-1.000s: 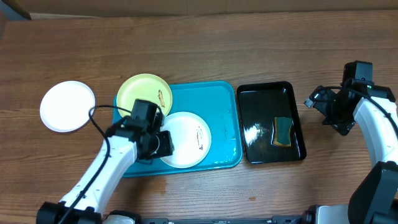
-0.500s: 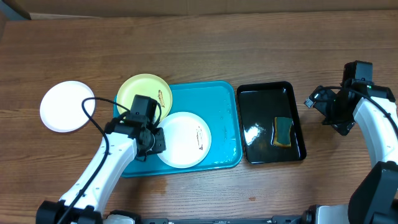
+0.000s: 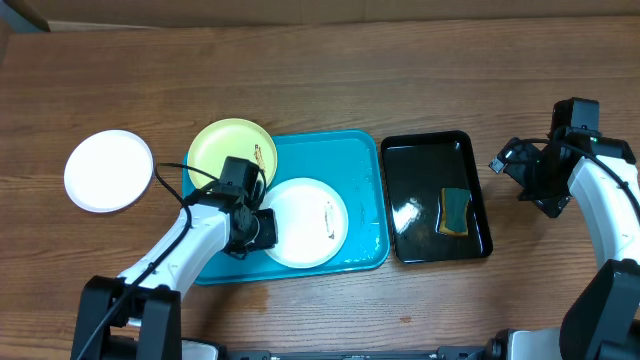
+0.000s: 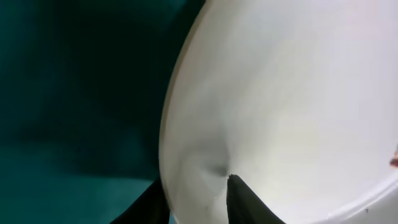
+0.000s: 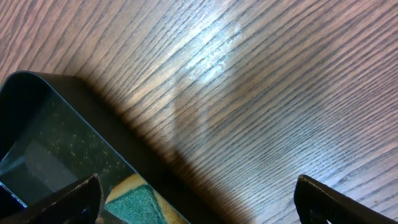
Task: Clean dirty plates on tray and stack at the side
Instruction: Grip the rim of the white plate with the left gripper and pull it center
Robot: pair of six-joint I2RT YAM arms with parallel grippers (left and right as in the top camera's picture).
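Wooden counter (image 3: 330,70), brown grain, seen from above. Left pincer (image 3: 262,228): part open at the left rim of a white plate (image 3: 308,222), one finger above the rim and one below. That plate sits in the turquoise tray (image 3: 360,160), centre frame, with a small dark smear toward its right. Yellow-green plate (image 3: 225,150): overlaps the tray's upper left corner, smeared. Second white plate (image 3: 108,170): on the counter, far left. Black tray (image 3: 415,165): just right of the turquoise one, holding a sponge (image 3: 456,212). Right pincer (image 3: 512,168): released, jaws wide, above the counter at right.

White plate (image 3: 306,226), yellow plate (image 3: 228,148) on turquoise tray (image 3: 356,168)
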